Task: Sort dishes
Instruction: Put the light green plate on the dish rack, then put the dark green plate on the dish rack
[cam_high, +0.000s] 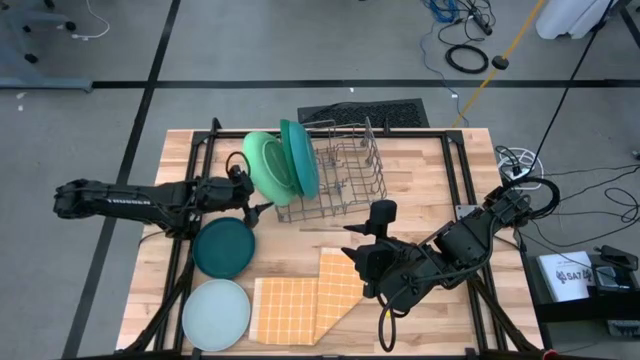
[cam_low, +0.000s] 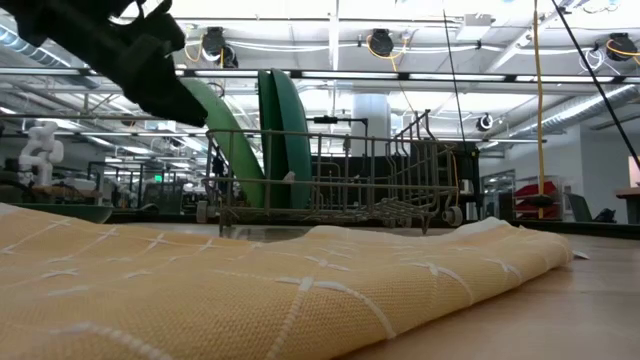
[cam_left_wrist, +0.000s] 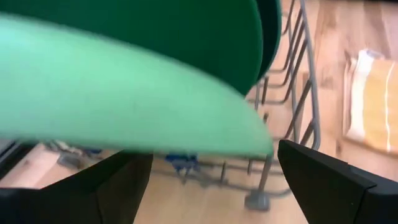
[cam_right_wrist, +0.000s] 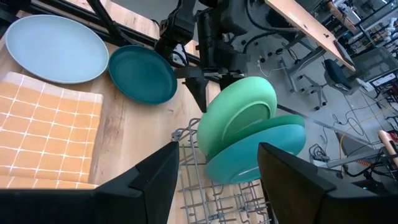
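Three plates stand on edge at the left end of the grey wire rack (cam_high: 340, 175): light green (cam_high: 262, 165), deep green (cam_right_wrist: 291, 118) showing as a sliver, and teal-blue (cam_high: 300, 155). The light green one leans tilted at the outside (cam_right_wrist: 239, 115). The dark teal plate (cam_high: 224, 247) and pale blue plate (cam_high: 216, 314) lie flat on the table. My left gripper (cam_high: 258, 208) is open just below the light green plate's rim (cam_left_wrist: 155, 106); I see no touch. My right gripper (cam_high: 350, 248) is open and empty above the orange cloth, pointing at the rack (cam_right_wrist: 217, 155).
The orange checked cloth (cam_high: 305, 300) lies folded at the table's front middle, right of the two flat plates. The rack's right part holds no plates. A black frame (cam_high: 190, 150) runs around the table. Bare wood (cam_high: 440, 170) shows right of the rack.
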